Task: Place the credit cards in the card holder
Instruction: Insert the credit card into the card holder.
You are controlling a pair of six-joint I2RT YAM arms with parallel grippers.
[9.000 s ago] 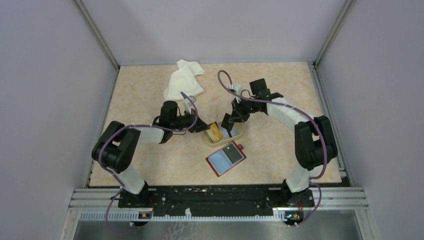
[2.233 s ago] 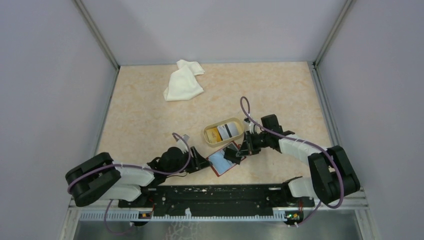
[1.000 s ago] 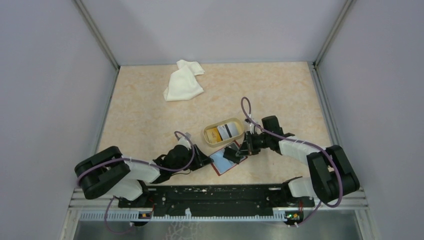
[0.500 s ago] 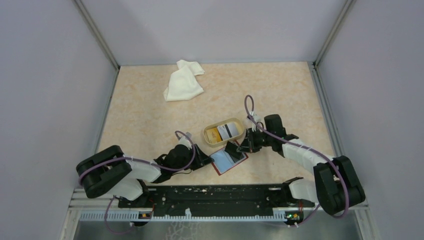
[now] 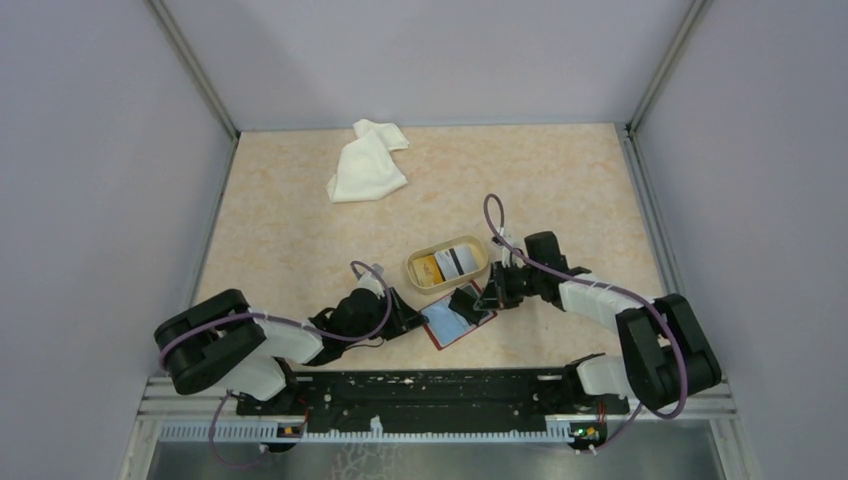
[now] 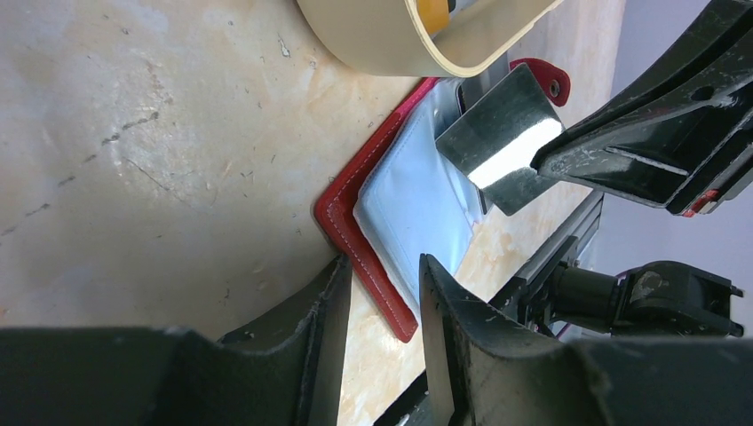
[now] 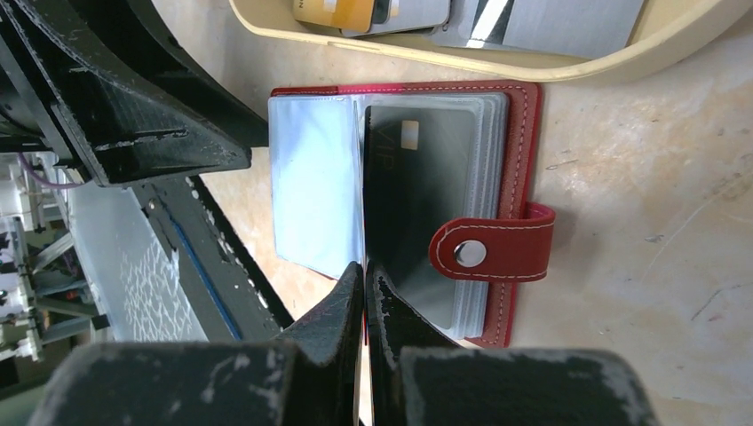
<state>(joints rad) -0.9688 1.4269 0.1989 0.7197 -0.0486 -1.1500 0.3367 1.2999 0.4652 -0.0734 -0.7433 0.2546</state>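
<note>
**One card stowed, one at the pocket, the rest waiting in the dish**

From above, the red card holder [image 5: 448,326] lies open on the bench [image 5: 300,230], just in front of a tan dish [image 5: 412,273]. Both arms are bent low over it. The left claw [image 5: 412,322] sits at the holder's left edge. The right claw [image 5: 478,298] reaches in from the other side with what looks to be a grey card [image 5: 464,300] at its tip. The other credit cards [image 5: 452,262] lie in the dish, a yellow-orange card [image 5: 430,268] among them. A white cloth [image 5: 365,162] lies well apart at the far side.

At the left wrist, the fingers [image 6: 328,302] stand part spread astride the holder's near corner. One tip touches the red border, and nothing is clamped. The grey card stands tilted above the clear pockets.

At the right wrist, the right claw's fingers are pressed together on a thin sheet seen edge-on, judged to be that grey card. They meet at the fold between a pale pocket leaf [image 7: 311,186] and the page showing a dark card [image 7: 413,191], which lies under the snap strap [image 7: 493,251].

By this reading one card is stowed and a second is at the pocket mouth. At least three remain in the dish.

The count is one holder, one dish, one cloth, two claws and five or more cards.
</note>
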